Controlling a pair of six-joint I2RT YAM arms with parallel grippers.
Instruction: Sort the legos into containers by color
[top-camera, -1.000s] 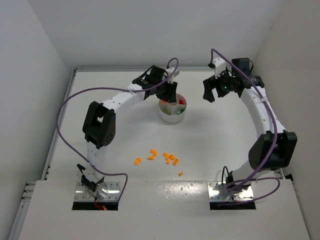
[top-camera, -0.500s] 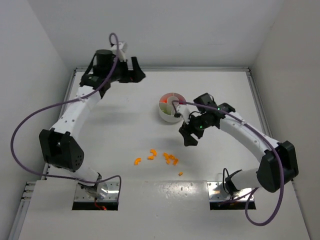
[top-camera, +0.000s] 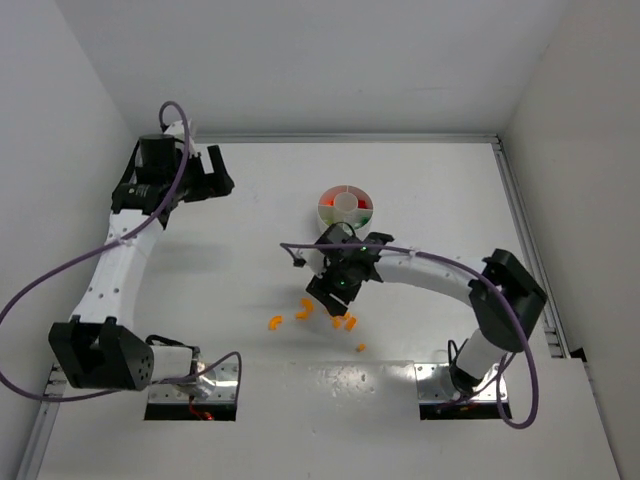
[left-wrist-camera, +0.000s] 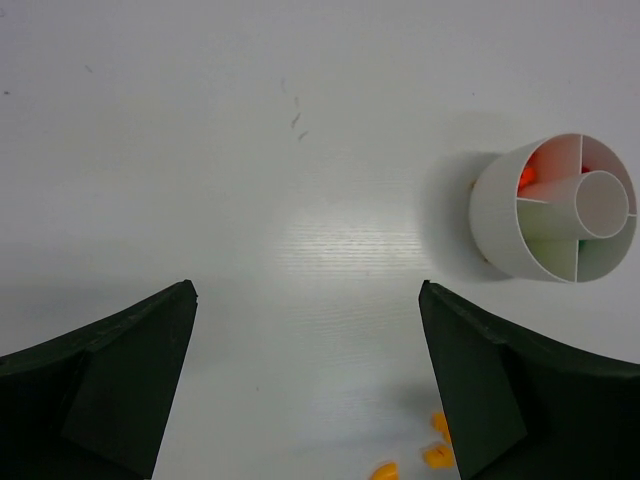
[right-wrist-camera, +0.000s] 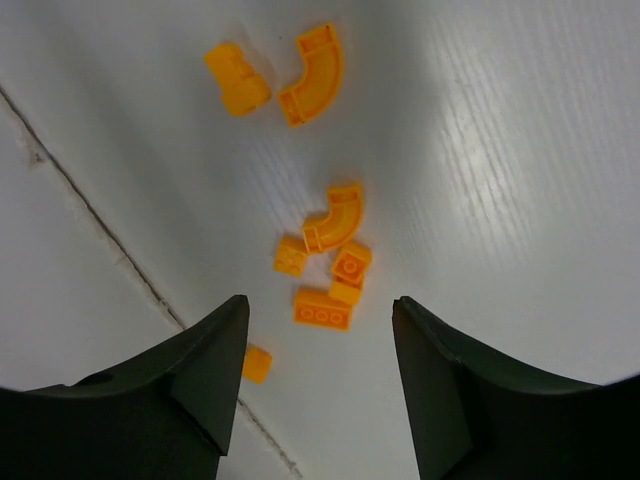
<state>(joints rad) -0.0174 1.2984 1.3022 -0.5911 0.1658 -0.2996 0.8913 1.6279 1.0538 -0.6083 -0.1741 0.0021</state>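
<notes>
the right tool (right-wrist-camera: 320, 400) hung low over the tabletop (right-wrist-camera: 520, 150), jaws part open with nothing between them. the left tool (left-wrist-camera: 305, 400) stood wide open and empty, at the upper left of the top view. just ahead of the right tool's fingers (right-wrist-camera: 190, 390) lay a tight knot of orange legos (right-wrist-camera: 330, 260), mid frame in the wrist view, with two more at the upper left. the dish (left-wrist-camera: 495, 220) sat well apart from them. the flat brick (right-wrist-camera: 322, 309) lay nearest, its long axis almost straight across the frame, in line with the jaws' closing. the arc (right-wrist-camera: 335, 218) above it bulged toward the lower right. the risk, as i judged it: the knot's pieces touched, so closing there could catch two at once, or nudge the brick askew so it slipped out.
</notes>
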